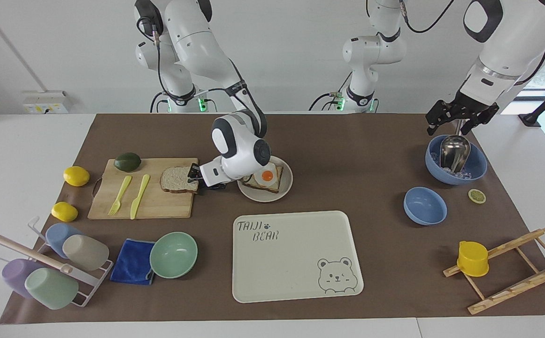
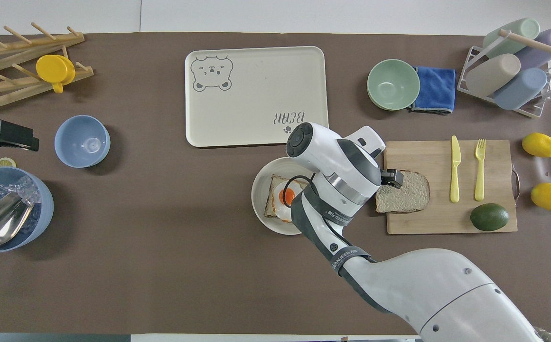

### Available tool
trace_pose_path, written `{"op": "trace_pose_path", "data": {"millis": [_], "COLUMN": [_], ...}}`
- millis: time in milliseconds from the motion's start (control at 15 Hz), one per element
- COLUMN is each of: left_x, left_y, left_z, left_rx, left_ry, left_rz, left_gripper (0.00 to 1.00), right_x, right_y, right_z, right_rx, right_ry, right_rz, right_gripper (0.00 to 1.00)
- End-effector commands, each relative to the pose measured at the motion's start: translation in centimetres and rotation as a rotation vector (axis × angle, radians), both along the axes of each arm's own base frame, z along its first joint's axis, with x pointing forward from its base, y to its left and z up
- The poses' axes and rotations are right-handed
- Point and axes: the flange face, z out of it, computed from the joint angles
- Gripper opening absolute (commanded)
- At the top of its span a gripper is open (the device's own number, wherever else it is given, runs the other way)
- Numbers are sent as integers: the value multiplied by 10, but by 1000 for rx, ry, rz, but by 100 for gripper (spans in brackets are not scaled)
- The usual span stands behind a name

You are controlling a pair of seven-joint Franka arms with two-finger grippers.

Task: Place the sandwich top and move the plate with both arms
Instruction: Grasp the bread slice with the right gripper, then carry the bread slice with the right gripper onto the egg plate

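The sandwich top [image 1: 177, 179] [image 2: 406, 194], a plain bread slice, lies on the wooden cutting board [image 1: 159, 204], at the board's edge beside the plate. My right gripper [image 1: 195, 177] [image 2: 393, 178] is closing its fingers on that slice's plate-side edge, low over the board. The round beige plate [image 1: 272, 196] [image 2: 261, 199] holds a bread slice with a fried egg [image 1: 267, 177], partly hidden by the right arm's wrist. My left gripper [image 1: 460, 117] [image 2: 0, 135] waits open in the air over the left arm's end of the table, holding nothing.
A cream bear tray [image 1: 295, 256] lies farther from the robots than the plate. A knife, fork and avocado share the board. A mint bowl [image 1: 173, 254], blue cloth, cup rack and lemons are nearby. Two blue bowls, one holding ice and a scoop [image 1: 455, 150], sit under the left gripper.
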Motion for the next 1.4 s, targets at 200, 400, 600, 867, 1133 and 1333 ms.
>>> {"op": "trace_pose_path", "data": {"millis": [200,400,600,867,1133,1333], "left_x": [-6,-5,-6,-7,-7,-8], "left_y": [2,0,2,4,4,4], "left_z": [0,0,0,1,2,1], "left_rx": [21,21,21,21,21,21], "left_ry": [4,4,7,10,4,5], "left_rz": [10,5,8,14,14,7], "left_gripper": [100,100,100,100,100,100], "right_x": [7,20,-3,-6,-42,-32], "right_y": [-2,12,59,101,177,238], "right_z": [27,69,80,108,92,53], "right_rx": [41,102,75,85,24,-158], "right_ry": [98,240,264,264,287,248], "right_rz": [81,189,238,237,328,288], "right_gripper": [0,0,0,0,0,0]}}
